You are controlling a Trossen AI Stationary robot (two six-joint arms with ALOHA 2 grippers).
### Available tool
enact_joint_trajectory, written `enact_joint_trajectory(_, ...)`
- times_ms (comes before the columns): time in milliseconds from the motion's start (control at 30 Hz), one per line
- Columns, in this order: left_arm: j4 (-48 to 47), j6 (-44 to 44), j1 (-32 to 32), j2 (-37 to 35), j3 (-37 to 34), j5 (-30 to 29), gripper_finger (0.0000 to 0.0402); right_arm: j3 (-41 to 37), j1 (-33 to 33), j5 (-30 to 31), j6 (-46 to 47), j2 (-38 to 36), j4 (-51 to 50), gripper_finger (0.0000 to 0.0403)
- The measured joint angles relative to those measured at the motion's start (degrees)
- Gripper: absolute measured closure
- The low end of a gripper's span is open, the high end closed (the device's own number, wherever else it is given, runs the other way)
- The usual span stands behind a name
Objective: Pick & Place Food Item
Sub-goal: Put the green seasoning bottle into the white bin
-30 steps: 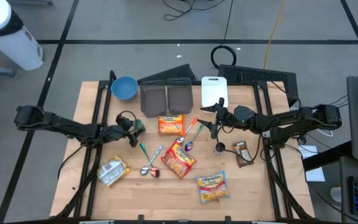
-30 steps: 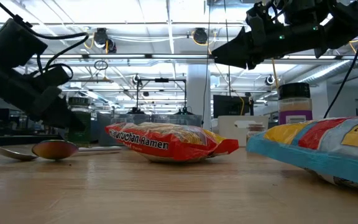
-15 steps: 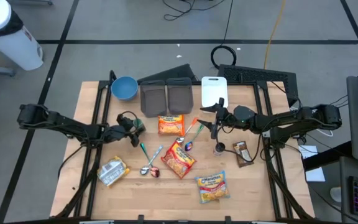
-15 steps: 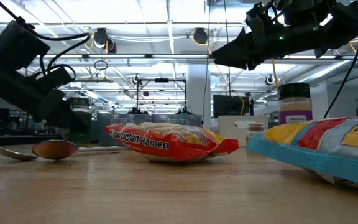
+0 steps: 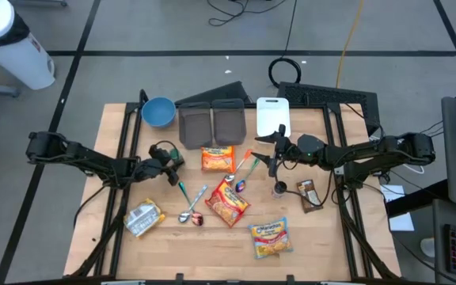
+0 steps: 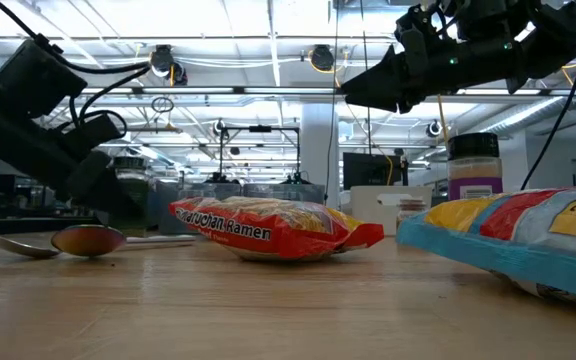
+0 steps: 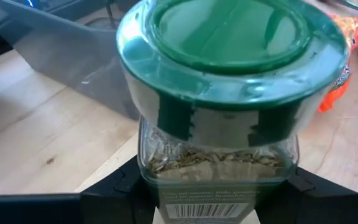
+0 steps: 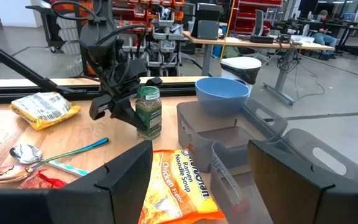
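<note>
green-lidded glass spice jar (image 7: 219,93) between left pincer (image 5: 169,164) fingers

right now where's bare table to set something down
Bare wood lies along the near edge between the silver packet and the chicken ramen pack, and left of the blue bowl. The middle, around the spoons and red ramen pack, is crowded.

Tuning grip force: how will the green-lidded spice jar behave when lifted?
The spice jar looks like rigid clear glass or plastic, so probably stiff and somewhat slippery. Its wide green lid tops a tall body, so it may tip if nudged high. The left gripper brackets its base.
</note>
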Motion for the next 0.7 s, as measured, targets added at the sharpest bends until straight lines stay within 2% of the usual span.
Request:
enact_joint_trajectory(200, 0.1, 0.0, 0.0, 0.0, 0.0, 1.5, 0.0196, 0.0, 0.0, 0.0, 0.0, 0.0, 0.0, 0.0147)
enact_joint_trajectory(433, 5.7, 1.3, 0.0, 0.0, 0.5, 10.3, 0.0195, 0.0, 0.0, 0.0, -1.1, 0.0, 0.1, 0.0147)
enact_joint_trajectory(533, 7.5, 3.6, 0.0, -0.3, 1.6, 12.4, 0.0195, 0.0, 0.0, -0.2, -1.2, 0.0, 2.3, 0.0147)
enact_joint_trajectory(700, 7.2, 8.3, 2.0, -0.3, 6.0, 17.4, 0.0195, 0.6, 0.0, -4.7, -2.0, 0.0, 6.9, 0.0147)
